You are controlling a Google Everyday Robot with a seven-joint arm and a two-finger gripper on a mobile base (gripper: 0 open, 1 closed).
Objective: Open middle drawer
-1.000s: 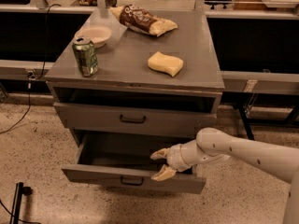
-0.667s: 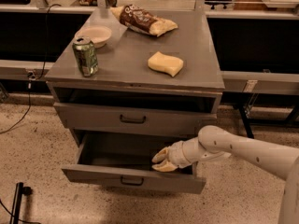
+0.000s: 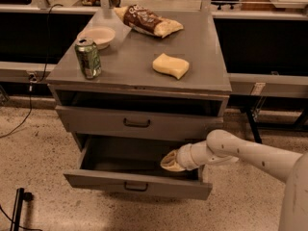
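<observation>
The middle drawer (image 3: 96,181) is a wide shallow grey drawer with a small dark bar handle (image 3: 136,186). It stands pulled well out from the grey cabinet, and its inside looks empty. My gripper (image 3: 171,161) hangs over the right inner part of this drawer, just behind its front panel. Its tan fingers are drawn together on nothing. The white arm (image 3: 240,150) reaches in from the right. The taller-fronted drawer (image 3: 96,121) above is closed.
On the cabinet top (image 3: 134,57) stand a green can (image 3: 88,57), a white bowl (image 3: 98,35), a brown snack bag (image 3: 147,20) and a yellow sponge (image 3: 171,65). Dark shelving runs behind. A cable (image 3: 29,100) trails on the speckled floor at left.
The gripper's fingers, spread apart a second ago, have drawn together. The gripper has lowered slightly inside the drawer. The drawer stays pulled out.
</observation>
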